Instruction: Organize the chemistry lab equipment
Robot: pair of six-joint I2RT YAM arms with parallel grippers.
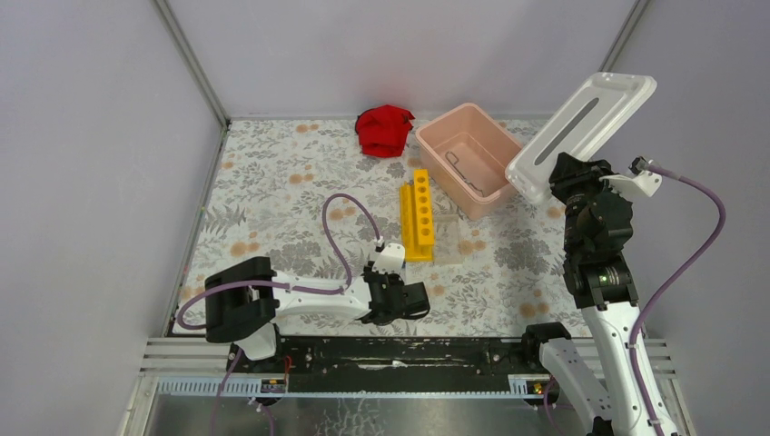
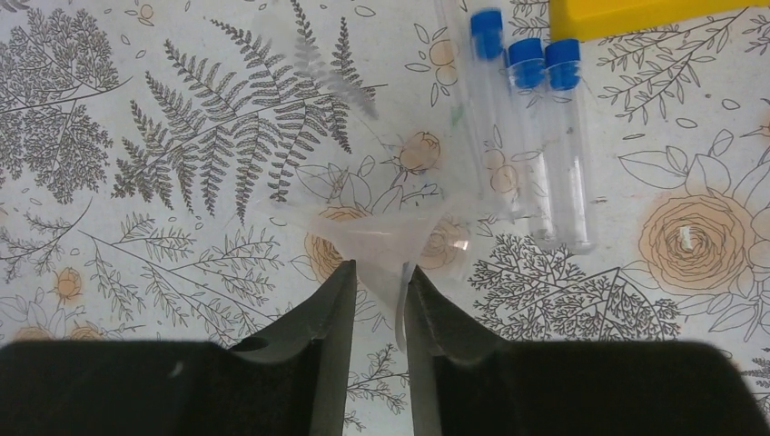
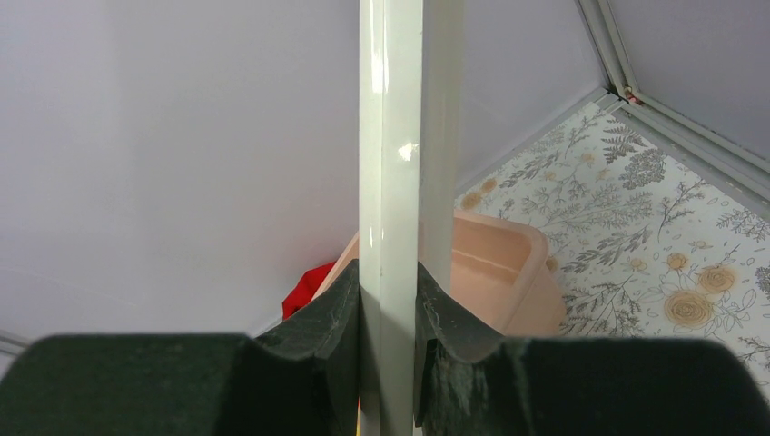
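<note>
The yellow test-tube rack [image 1: 418,215] lies mid-table; its edge shows in the left wrist view [image 2: 636,14]. Three clear blue-capped tubes [image 2: 563,136] lie flat beside it. My left gripper [image 2: 380,268] is low over the table [image 1: 419,300], its jaws closed on the rim of a clear plastic funnel [image 2: 381,238]. The pinkish bin [image 1: 468,154] stands open at the back with the metal tongs [image 1: 463,171] inside. My right gripper [image 1: 558,177] is shut on the edge of the white lid [image 1: 581,123] and holds it tilted in the air right of the bin [image 3: 389,272].
A red cloth [image 1: 383,129] lies bunched against the back wall, left of the bin, and also shows in the right wrist view [image 3: 304,286]. Grey walls enclose the floral table [image 1: 272,200] on the left, back and right.
</note>
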